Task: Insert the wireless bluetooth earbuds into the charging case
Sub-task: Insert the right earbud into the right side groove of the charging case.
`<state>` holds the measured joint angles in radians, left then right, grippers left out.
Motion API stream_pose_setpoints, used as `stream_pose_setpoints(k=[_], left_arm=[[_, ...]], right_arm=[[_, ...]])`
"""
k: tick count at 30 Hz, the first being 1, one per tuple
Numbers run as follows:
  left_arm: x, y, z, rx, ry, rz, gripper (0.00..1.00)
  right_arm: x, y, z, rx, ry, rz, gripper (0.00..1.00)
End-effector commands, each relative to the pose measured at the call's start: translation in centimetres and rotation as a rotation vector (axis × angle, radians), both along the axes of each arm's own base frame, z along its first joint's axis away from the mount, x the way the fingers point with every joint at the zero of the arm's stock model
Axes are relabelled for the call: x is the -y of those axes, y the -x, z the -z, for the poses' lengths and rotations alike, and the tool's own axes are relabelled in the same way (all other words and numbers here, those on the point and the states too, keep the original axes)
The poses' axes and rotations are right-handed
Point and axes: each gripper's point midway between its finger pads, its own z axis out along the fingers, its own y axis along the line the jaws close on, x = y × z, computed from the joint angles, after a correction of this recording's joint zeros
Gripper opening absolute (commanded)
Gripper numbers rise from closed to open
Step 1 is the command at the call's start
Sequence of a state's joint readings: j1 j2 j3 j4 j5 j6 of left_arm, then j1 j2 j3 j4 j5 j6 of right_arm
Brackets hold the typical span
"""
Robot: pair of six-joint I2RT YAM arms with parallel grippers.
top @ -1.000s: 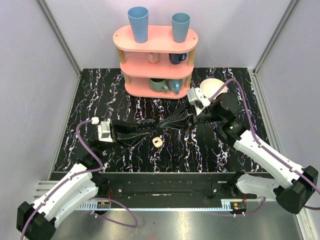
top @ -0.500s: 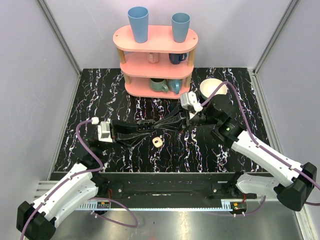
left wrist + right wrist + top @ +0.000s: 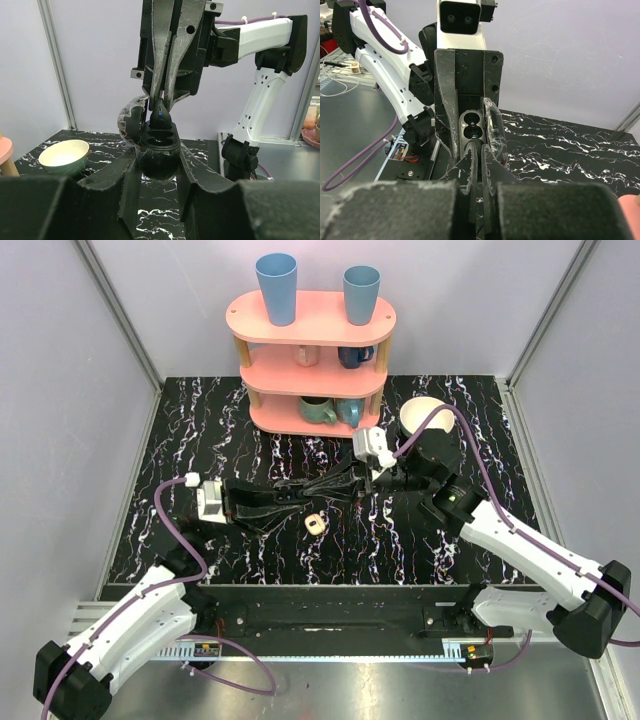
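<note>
Black marbled table: an earbud poised over the held case.
At mid-frame the left gripper clamps the dark charging case; the right gripper pinches an earbud just above a hollow. Next, likely: lower straight, release.

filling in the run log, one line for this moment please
left end effector: shut on open dark charging case | right end effector: shut on dark earbud, at case hollows | earbud not yet seated
</note>
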<state>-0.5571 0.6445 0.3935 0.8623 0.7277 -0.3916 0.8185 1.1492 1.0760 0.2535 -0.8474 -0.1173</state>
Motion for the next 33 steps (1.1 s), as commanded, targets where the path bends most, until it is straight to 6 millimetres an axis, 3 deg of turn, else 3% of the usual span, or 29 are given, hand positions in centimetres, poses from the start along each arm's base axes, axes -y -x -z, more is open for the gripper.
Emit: stream_pose_setpoints(k=[1, 11, 12, 21, 33], left_arm=[[-0.5, 1.1, -3.1, 0.096, 0.057, 0.011, 0.00], [-1.0, 0.9, -3.4, 0.104, 0.087, -0.026, 0.00], [-1.0, 0.8, -3.3, 0.101, 0.089, -0.030, 0.00], [-1.3, 0.5, -3.2, 0.096, 0.101, -0.057, 0.00], [-1.6, -0.2, -2.3, 0.077, 0.082, -0.109, 0.00]], right_arm=[[-0.4, 0.0, -1.4, 0.040, -0.018, 0.013, 0.00], [-0.4, 0.1, -0.5, 0.031, 0.029, 0.019, 0.00], [-0.4, -0.1, -0.4, 0.028, 0.031, 0.030, 0.10], [0.2, -0.1, -1.6, 0.053, -0.012, 0.062, 0.41], [0.8, 0.5, -3.5, 0.061, -0.094, 0.063, 0.48]])
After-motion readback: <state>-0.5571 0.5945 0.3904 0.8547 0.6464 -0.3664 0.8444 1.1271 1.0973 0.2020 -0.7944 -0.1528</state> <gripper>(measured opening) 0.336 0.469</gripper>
